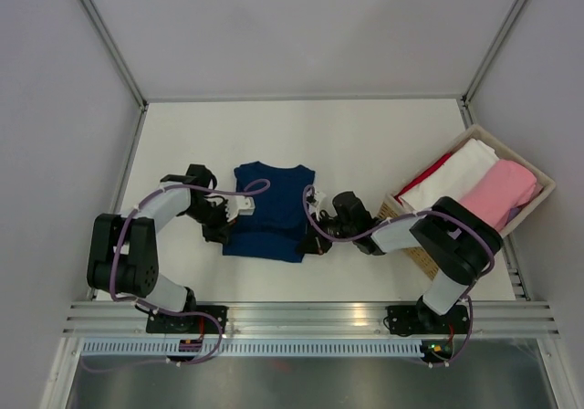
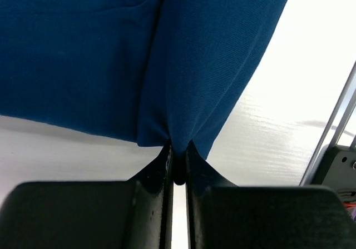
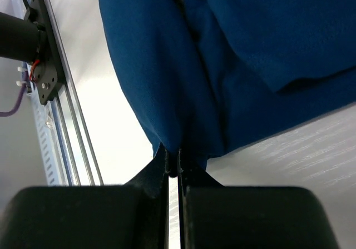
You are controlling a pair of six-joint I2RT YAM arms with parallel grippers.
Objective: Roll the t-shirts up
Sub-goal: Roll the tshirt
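Navy tee point(image 1: 269, 213) nipped: L pincer point(image 2: 177, 149); R pincer point(image 3: 173, 153)

From above, the tips of the left gripper point(image 1: 222, 234) and right gripper point(image 1: 315, 242) are too small to make out where they meet the near corners of the shirt point(image 1: 269, 210). The right arm point(image 1: 401, 231) covers the near-left part of the basket point(image 1: 538, 179). A red cloth point(image 1: 438, 166) shows only as a strip beside the white cloth point(image 1: 459, 173). In both wrist views the shirt runs off the top edge, and the hem nipped between the fingers point(image 2: 161, 165) is in view
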